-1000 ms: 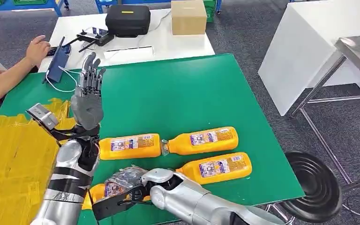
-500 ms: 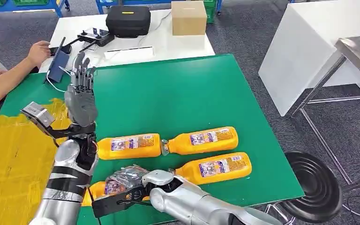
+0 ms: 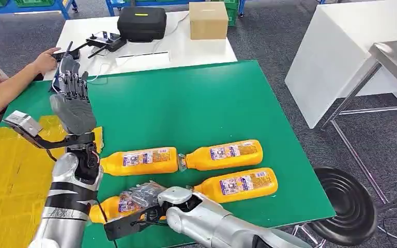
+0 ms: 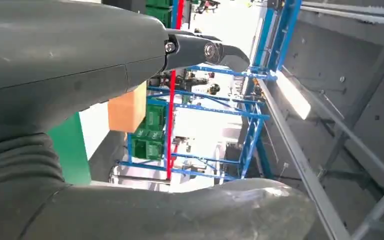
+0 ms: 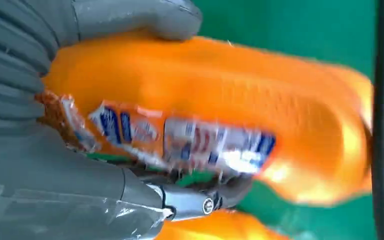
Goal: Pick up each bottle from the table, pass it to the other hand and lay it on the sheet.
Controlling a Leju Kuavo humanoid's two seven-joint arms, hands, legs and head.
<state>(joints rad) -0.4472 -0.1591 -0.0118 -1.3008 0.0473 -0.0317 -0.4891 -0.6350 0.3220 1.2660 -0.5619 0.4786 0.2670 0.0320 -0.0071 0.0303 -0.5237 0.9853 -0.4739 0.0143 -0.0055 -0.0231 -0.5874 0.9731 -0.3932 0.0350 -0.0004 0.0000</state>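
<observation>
The right hand [image 3: 142, 196] is opening around an orange bottle [image 3: 115, 207] at the near edge of the green surface [image 3: 196, 108], hiding most of it. Three more orange bottles [image 3: 222, 155] lie close by. The left hand [image 3: 72, 106] is raised, fingers apart, holding nothing, above the yellow sheet [image 3: 10, 175]. Beyond, a person's hand [image 3: 45, 59] rests by a black case [image 3: 141, 22] and a cardboard box [image 3: 208, 19] on a white table [image 3: 196, 49].
</observation>
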